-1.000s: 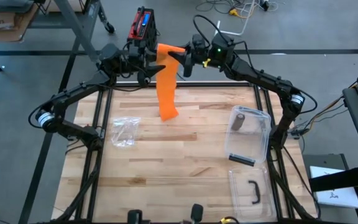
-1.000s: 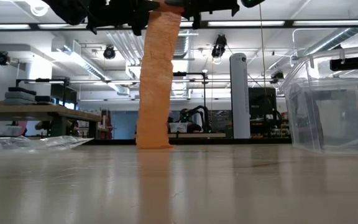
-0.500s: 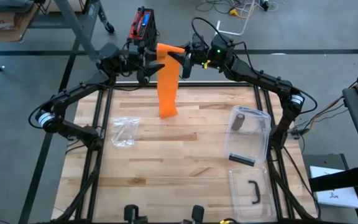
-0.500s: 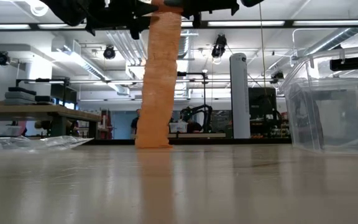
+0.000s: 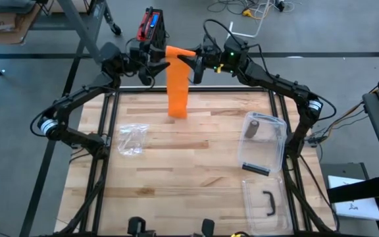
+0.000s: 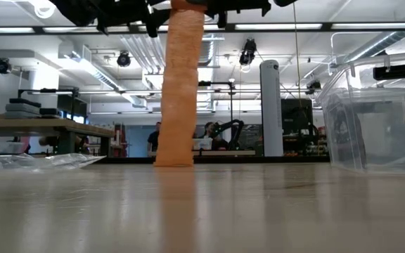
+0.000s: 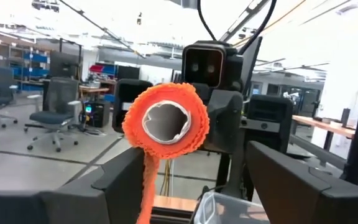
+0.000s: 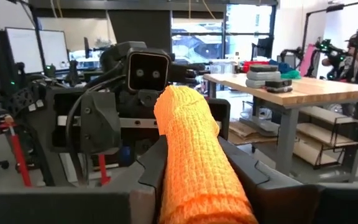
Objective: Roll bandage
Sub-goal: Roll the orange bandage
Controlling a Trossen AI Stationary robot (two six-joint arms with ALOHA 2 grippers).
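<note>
An orange bandage roll (image 5: 178, 52) is held high above the far edge of the wooden worktop (image 5: 189, 164), clamped between the fingers of the right end effector (image 5: 188, 64). From the roll a loose orange strip (image 6: 180, 91) hangs straight down, its lower end reaching the worktop. The left end effector (image 5: 151, 62) is positioned just left of the roll, its fingers spread apart and clear of the bandage. A clear plastic bag (image 5: 131, 139) lies at the left, a clear lidded container (image 5: 264, 143) at the right.
</note>
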